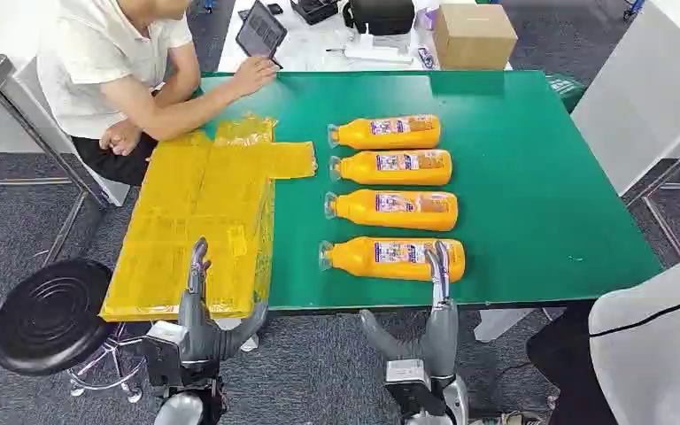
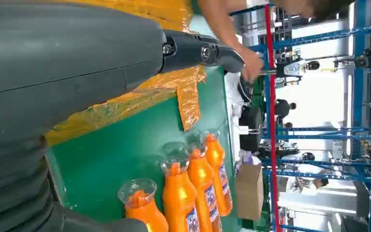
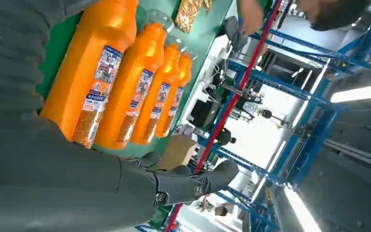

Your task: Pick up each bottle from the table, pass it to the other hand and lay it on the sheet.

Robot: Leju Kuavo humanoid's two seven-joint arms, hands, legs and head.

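Several orange bottles lie side by side on the green table [image 1: 531, 177], caps pointing left. The nearest bottle [image 1: 394, 258] lies by the front edge, and in the right wrist view this nearest bottle [image 3: 94, 72] is close beside the hand. My right hand [image 1: 434, 310] is open below the front edge, its fingers [image 1: 440, 262] reaching up over that bottle's right end without gripping it. My left hand [image 1: 199, 310] is open too, fingers raised over the near part of the yellow sheet [image 1: 195, 221]. The sheet [image 2: 125, 104] covers the table's left side.
A person [image 1: 115, 71] sits at the far left corner, one hand on a tablet [image 1: 261, 34]. A cardboard box [image 1: 474, 35] and cables lie on the white table behind. A black stool [image 1: 49, 314] stands at the left, another person's white sleeve [image 1: 655, 345] at the right.
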